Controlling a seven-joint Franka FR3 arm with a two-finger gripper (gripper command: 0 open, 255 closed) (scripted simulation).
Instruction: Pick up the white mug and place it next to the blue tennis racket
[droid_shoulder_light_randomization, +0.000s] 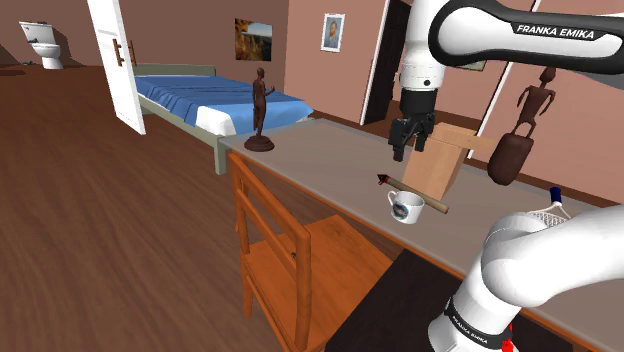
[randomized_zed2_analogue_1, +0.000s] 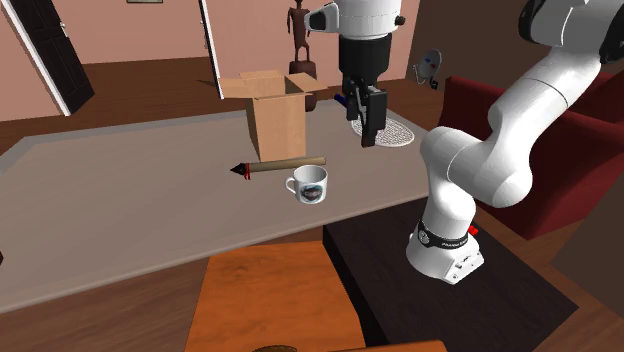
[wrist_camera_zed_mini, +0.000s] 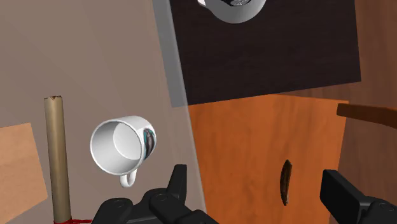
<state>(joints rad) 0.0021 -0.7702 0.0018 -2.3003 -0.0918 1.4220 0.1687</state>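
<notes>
Shoulder view: the grey counter (droid_shoulder_light_randomization: 330, 170) has its near end hidden behind the arm. It stands on a wood floor, with a bed (droid_shoulder_light_randomization: 200, 100) beyond it. The cardboard box (randomized_zed2_analogue_1: 275, 120) is open, contents not discernible. The racket (droid_shoulder_light_randomization: 545, 213) is mostly cut off by the arm. The end effector (wrist_camera_zed_mini: 257, 181) hangs above the counter, fingers wide, gripping nothing. The white mug (wrist_camera_zed_mini: 121, 145) is upright near the counter edge, just beside a tube (randomized_zed2_analogue_1: 285, 164).

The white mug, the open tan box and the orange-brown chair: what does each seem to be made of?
The white mug with a dark printed picture looks like glazed ceramic: smooth wall, thick rim, though the render leaves this open. The open tan box looks like matte cardboard: thin folded flaps. The orange-brown slatted chair looks like wood: faint grain streaks.
</notes>
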